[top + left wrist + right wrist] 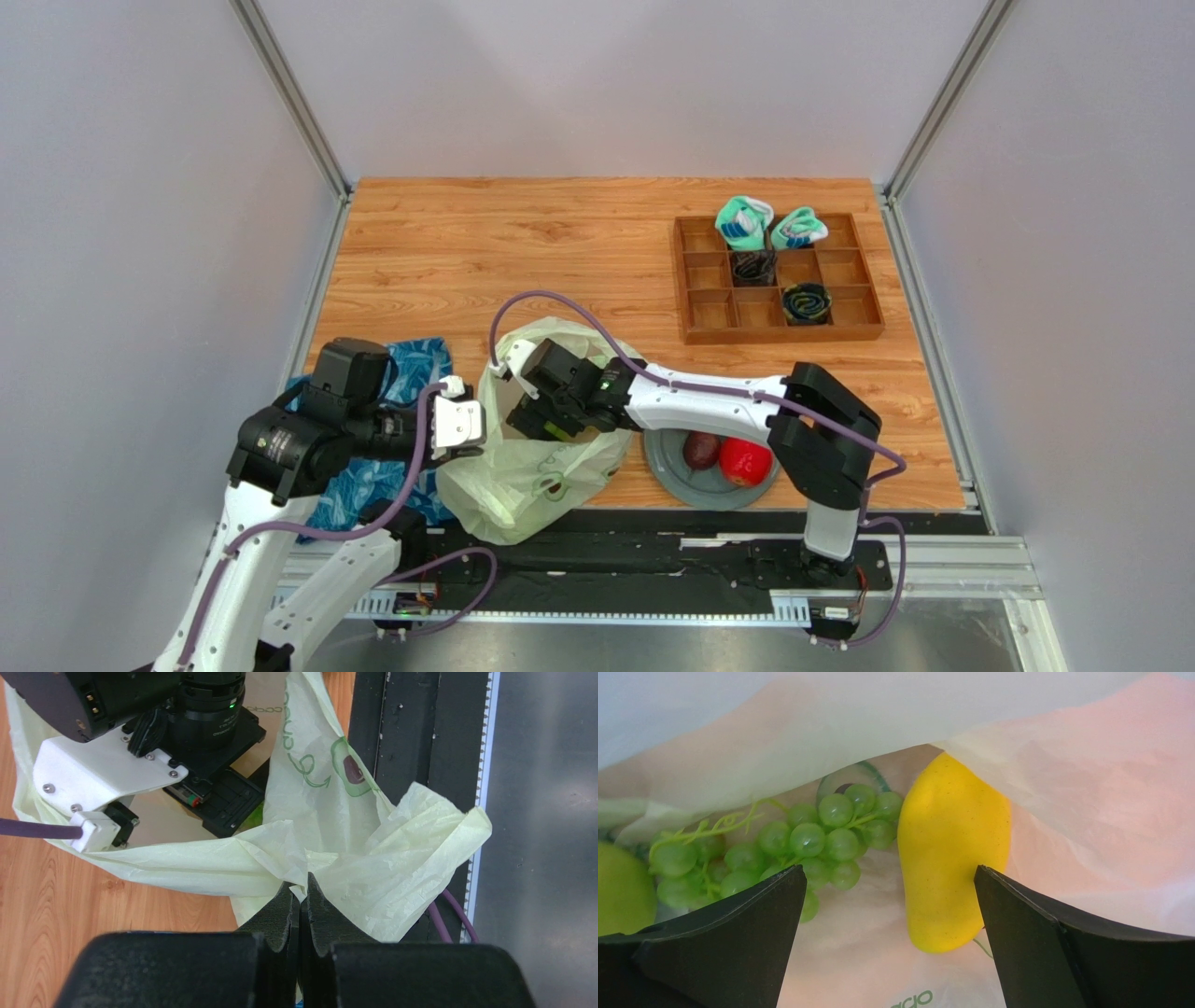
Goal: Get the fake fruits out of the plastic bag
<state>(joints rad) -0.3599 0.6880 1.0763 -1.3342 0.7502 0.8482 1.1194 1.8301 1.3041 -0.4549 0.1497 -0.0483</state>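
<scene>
The left arm [288, 448], at the lower left of the top view, pairs white shell links with bulky matte black joint housings; a purple-grey cable [415, 462] runs along it. The right arm [701, 399], right of centre, has the same scheme, a white tapered forearm between blocky black joints; a second purple cable [547, 297] arches over it. In the left wrist view, the left gripper [300, 885] has grainy black wedge fingers; at upper left a white bracket [105, 770] bears small silver screws beside a black cylinder with a green indicator light [230, 705]. The right gripper [890, 871] has flat, angular black fingers at the lower corners of its own view.
</scene>
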